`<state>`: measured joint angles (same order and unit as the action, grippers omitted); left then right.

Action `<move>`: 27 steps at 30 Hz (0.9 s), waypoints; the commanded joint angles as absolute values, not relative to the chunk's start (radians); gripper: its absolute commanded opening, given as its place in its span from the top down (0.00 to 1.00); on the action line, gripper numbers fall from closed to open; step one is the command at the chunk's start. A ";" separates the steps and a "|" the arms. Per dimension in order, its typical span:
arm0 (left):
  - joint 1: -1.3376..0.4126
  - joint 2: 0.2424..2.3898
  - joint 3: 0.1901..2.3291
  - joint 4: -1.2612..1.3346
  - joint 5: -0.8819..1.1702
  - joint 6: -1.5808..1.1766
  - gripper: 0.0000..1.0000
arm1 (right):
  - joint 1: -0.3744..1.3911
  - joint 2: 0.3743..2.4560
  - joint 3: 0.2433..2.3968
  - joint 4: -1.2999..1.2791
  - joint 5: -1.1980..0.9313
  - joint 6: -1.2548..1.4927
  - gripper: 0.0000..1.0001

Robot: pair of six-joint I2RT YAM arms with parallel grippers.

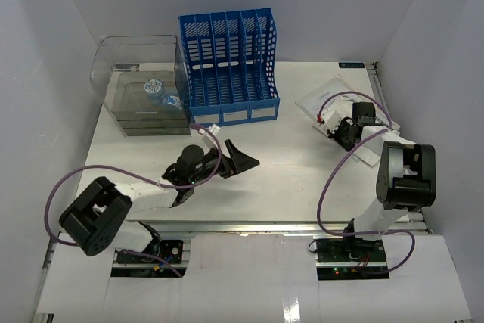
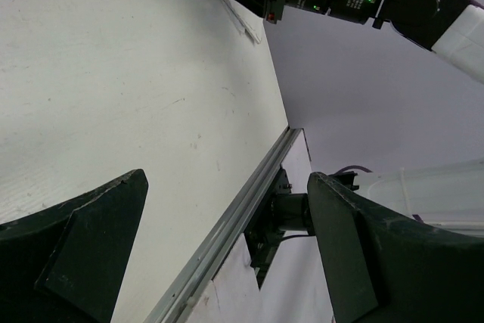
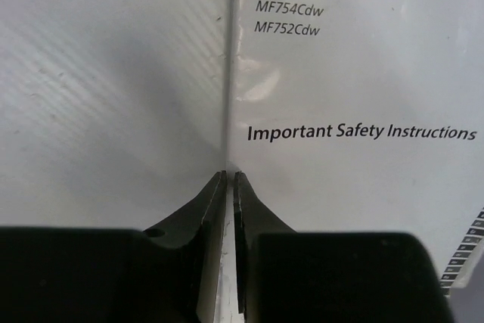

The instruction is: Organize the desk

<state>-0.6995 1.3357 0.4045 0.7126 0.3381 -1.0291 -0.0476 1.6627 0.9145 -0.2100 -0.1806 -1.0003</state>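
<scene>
From above, the counter (image 1: 287,172) is seen spanning the workspace, with a blue file rack (image 1: 227,66) at its far edge. The right pincer (image 1: 338,132) is set against a leaflet (image 1: 329,96) at far right.

In the left wrist view, the left pincer (image 2: 227,221) is spread wide and empty.

In the right wrist view, the right pincer (image 3: 231,179) is closed on the leaflet's edge. The pickup is judged under way. Lifting it cleanly and slotting it into the blue file rack is called for next.

In the right wrist view the leaflet (image 3: 355,111) is cut off at the top and right edges, its uppermost print clipped. In the top view it is partly covered by the right end effector (image 1: 333,132). The blue-and-white item (image 1: 155,87) inside the clear box (image 1: 136,51) cannot be identified.
</scene>
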 commanded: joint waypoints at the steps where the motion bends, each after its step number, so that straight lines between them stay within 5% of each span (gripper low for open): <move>1: -0.734 1.423 0.478 0.787 0.277 -1.038 0.02 | -0.053 1.590 0.874 -0.417 -0.304 -0.924 0.88; 15: -0.828 1.737 0.682 0.840 0.092 -1.231 0.02 | -0.039 1.357 0.823 -0.554 -0.501 -0.881 0.87; 21: -0.850 1.808 0.719 0.867 0.095 -1.253 0.02 | -0.027 1.313 0.758 -0.327 -0.360 -0.881 0.30; 27: -0.852 1.726 0.664 0.821 0.056 -1.192 0.02 | 0.044 1.417 0.781 -0.193 -0.173 -0.846 0.06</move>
<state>-0.8480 1.8204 0.6858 0.8294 0.1069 -1.2330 -0.0096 1.3491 0.7611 -0.3440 -0.3156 -0.8678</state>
